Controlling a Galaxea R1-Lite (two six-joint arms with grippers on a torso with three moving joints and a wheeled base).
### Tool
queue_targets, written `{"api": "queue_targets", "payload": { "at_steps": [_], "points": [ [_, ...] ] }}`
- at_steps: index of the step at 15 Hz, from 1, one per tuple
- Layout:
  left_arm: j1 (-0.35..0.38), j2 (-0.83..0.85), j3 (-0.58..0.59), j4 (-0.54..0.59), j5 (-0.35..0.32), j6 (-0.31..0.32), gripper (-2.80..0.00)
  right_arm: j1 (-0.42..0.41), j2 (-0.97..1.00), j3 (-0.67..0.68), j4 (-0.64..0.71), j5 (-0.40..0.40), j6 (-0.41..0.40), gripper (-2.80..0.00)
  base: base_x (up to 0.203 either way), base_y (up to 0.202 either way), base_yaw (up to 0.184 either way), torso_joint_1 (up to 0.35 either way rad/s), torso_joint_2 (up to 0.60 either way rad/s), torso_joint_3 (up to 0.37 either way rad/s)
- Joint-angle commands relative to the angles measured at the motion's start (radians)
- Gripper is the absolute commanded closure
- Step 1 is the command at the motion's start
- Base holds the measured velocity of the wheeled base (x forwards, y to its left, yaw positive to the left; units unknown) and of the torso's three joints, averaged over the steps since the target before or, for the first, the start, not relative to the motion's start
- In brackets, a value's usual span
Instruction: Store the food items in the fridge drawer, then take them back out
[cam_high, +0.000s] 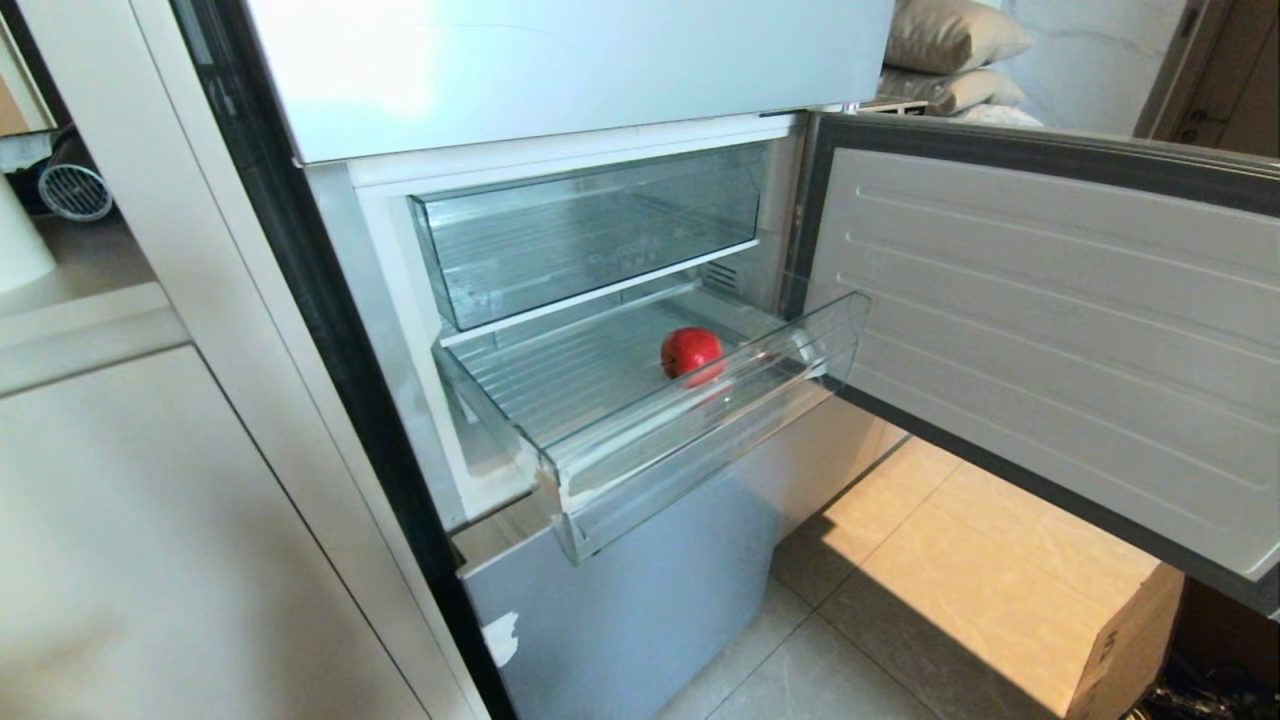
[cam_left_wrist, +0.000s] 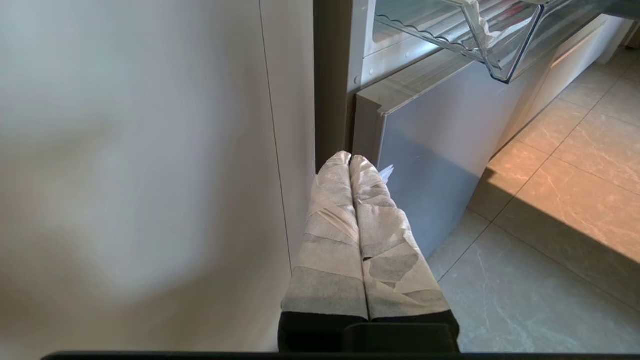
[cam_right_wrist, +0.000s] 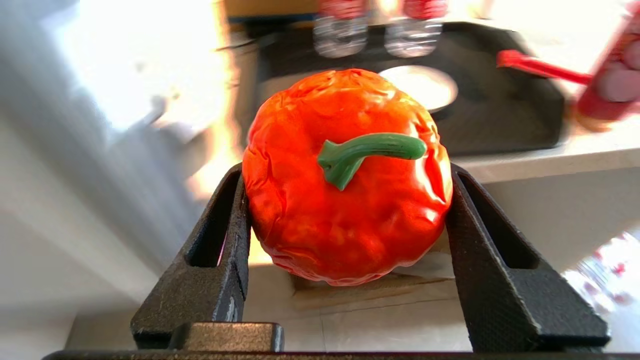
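Right wrist view: right gripper (cam_right_wrist: 345, 200) clamps orange fruit (cam_right_wrist: 345, 175), stem facing camera. Arm off head view, so bearing to drawer (cam_high: 700, 420) unclear. Apple (cam_high: 691, 352) sits in drawer. Left gripper (cam_left_wrist: 350, 165) closed, parked low.

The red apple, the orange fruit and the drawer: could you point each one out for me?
red apple (cam_high: 691, 352): head view, its front face.
orange fruit (cam_right_wrist: 345, 210): right wrist view, its skin below the stem.
fridge drawer (cam_high: 690, 428): head view, its clear front wall.
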Motion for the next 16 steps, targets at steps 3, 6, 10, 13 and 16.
{"api": "queue_targets", "payload": {
  "at_steps": [3, 6, 10, 13, 16],
  "points": [
    [0.0, 0.0, 0.0, 0.0, 0.001, 0.0, 0.0, -0.161, 0.377, -0.19, -0.07, 0.005, 0.015, 0.0, 0.0, 0.0, 0.0, 0.0, 0.0, 0.0],
    [0.0, 0.0, 0.0, 0.0, 0.0, 0.0, 0.0, -0.239, 0.584, -0.324, -0.083, 0.05, 0.02, 0.0, 0.0, 0.0, 0.0, 0.0, 0.0, 0.0],
    [0.0, 0.0, 0.0, 0.0, 0.001, 0.0, 0.0, -0.271, 0.83, -0.524, -0.094, 0.133, 0.086, 0.0, 0.0, 0.0, 0.0, 0.0, 0.0, 0.0],
    [0.0, 0.0, 0.0, 0.0, 0.0, 0.0, 0.0, -0.272, 0.983, -0.663, -0.098, 0.253, 0.148, 0.0, 0.0, 0.0, 0.0, 0.0, 0.0, 0.0],
    [0.0, 0.0, 0.0, 0.0, 0.0, 0.0, 0.0, -0.21, 1.071, -0.742, -0.099, 0.287, 0.178, 0.0, 0.0, 0.0, 0.0, 0.0, 0.0, 0.0]
  ]
}}
